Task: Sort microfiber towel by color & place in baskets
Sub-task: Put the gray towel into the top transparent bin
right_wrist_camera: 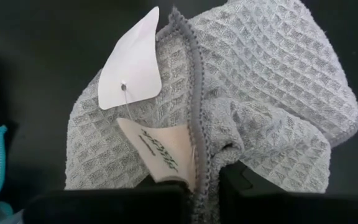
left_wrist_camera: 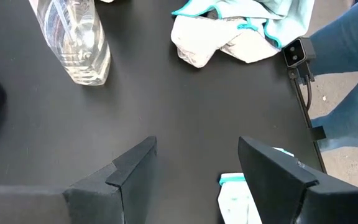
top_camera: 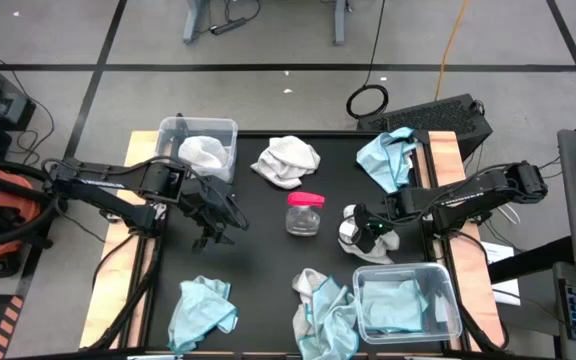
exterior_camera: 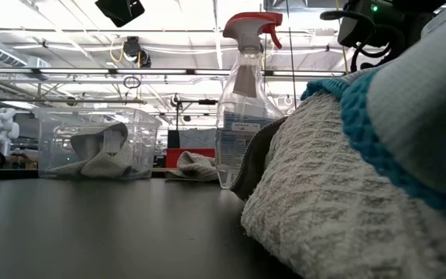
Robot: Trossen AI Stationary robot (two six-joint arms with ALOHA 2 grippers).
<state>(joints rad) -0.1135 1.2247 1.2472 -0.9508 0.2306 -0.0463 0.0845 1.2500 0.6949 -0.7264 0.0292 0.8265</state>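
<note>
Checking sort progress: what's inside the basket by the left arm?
Inside the basket lies one white-grey towel, slumped against a wall. The fold hides whether another cloth lies beneath.

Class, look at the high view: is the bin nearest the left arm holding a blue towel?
No, the bin by the left arm holds a white-grey towel; the blue one lies in the other bin.

Black tabletop — two clear bins at opposite corners, spray bottle mid-table, blue towels and grey-white towels scattered along the edges.
</note>
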